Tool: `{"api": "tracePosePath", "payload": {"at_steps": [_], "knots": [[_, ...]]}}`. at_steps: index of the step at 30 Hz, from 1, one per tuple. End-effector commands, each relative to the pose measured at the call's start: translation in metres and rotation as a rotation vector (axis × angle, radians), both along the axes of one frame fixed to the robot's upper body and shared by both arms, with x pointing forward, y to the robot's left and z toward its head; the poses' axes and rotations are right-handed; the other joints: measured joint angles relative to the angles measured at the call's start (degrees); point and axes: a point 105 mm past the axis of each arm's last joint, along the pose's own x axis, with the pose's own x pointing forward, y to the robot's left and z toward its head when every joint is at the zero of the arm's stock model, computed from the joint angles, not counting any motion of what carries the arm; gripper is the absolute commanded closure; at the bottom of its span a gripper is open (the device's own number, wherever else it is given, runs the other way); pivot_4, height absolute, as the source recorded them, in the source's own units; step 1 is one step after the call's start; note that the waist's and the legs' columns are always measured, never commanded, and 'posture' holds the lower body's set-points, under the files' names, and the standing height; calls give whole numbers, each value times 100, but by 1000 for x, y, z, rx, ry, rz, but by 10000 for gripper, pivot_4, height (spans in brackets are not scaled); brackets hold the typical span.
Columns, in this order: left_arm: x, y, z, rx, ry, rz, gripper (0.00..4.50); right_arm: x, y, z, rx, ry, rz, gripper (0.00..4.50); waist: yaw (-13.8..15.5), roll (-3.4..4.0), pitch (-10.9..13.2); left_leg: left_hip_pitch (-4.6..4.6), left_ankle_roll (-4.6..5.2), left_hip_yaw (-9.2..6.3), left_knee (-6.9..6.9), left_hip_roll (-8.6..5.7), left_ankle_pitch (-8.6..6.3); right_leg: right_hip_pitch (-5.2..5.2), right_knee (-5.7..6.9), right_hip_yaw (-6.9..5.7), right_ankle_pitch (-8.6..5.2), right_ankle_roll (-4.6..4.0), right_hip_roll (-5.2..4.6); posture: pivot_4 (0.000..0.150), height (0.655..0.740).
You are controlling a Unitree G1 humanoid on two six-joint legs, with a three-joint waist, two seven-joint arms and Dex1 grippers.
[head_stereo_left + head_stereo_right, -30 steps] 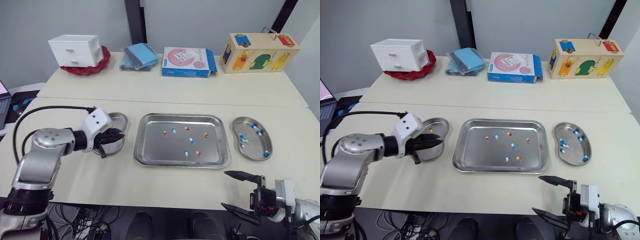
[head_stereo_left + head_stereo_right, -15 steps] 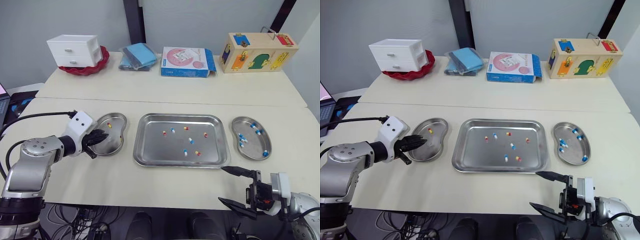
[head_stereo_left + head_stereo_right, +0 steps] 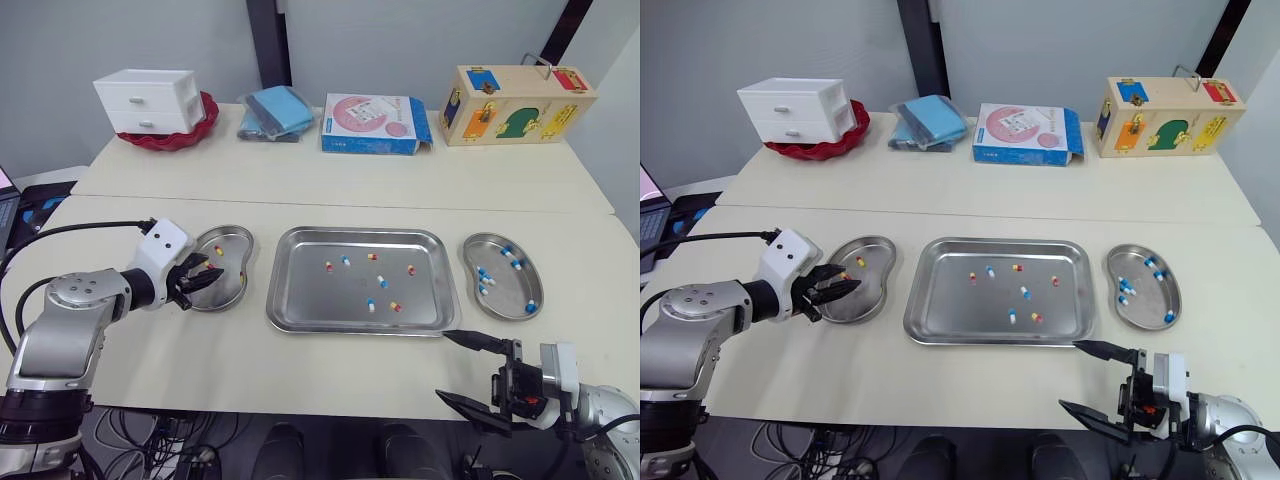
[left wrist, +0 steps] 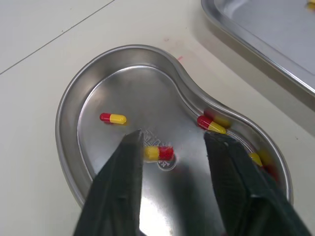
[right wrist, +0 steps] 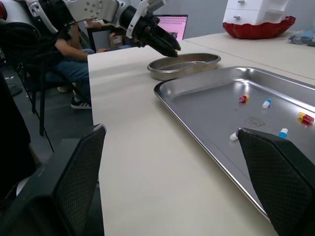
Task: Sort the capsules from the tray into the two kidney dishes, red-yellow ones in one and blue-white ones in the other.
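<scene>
My left gripper [image 4: 172, 140] hangs open just above the left kidney dish [image 3: 230, 245], at its outer end. Several red-yellow capsules lie in that dish; one red-yellow capsule [image 4: 158, 153] is still above the dish floor between the fingers, being let go. The steel tray [image 3: 310, 300] in the middle holds several loose capsules, among them a red-yellow capsule [image 3: 396, 307] and a blue-white capsule [image 3: 371, 306]. The right kidney dish [image 3: 505, 292] holds several blue-white capsules. My right gripper [image 3: 443, 367] is wide open and empty, low at the table's front edge, near the tray's front right corner.
On the back table stand a white drawer box [image 3: 147, 100] on a red dish, folded blue cloths [image 3: 275, 110], a pink-and-blue box [image 3: 375, 123] and a wooden latch box [image 3: 520, 103]. A seated person [image 5: 74, 64] is beyond the table's left end.
My left gripper drew back from the middle of the left dish toward its outer end, then edged slightly inward again. The right gripper stayed almost still near the tray's front edge.
</scene>
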Motion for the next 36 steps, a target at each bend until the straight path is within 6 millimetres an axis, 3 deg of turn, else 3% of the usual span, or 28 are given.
{"api": "tracePosePath", "payload": {"at_steps": [1,5,17,21,24,29,33,36], "knots": [[1,0,7,20,-14,-9,12399,-1,2,6,10,-26,3,0,0,0,0,0,0,0,0,0,0,0,0,1,0,0,0,1500,7400],[2,0,8,22,-14,-13,279,0,2,6,6,-23,0,0,0,0,0,0,0,1,0,0,0,0,0,1,0,0,0,1500,7400],[1,-2,10,-5,-37,-27,279,-3,-3,5,-23,15,-6,0,1,0,0,0,0,1,0,0,0,0,0,2,0,0,0,1500,7400],[-10,3,25,-80,-119,-51,279,0,-24,4,-153,154,-68,0,2,1,2,-4,0,5,0,-1,0,-2,-1,6,0,0,-2,1500,7400],[-26,21,24,-89,-89,-36,279,7,-46,11,-240,233,-156,0,-23,-3,2,-5,0,4,-1,1,0,-4,-2,5,0,0,0,1500,7400],[-56,74,17,-20,-11,87,279,11,-99,22,-423,392,-325,0,-34,-10,6,1,0,10,-20,1,0,-7,-13,9,0,0,-2,1500,7400],[-77,112,14,19,46,189,279,10,-139,28,-485,452,-456,0,-23,-22,6,-1,1,15,-33,0,0,-6,-44,10,0,1,-5,1500,7400],[-90,136,8,58,88,245,279,12,-158,31,-495,466,-520,0,-10,-26,4,-2,1,19,-55,0,0,-4,-79,8,0,1,-9,1500,7400]]}}
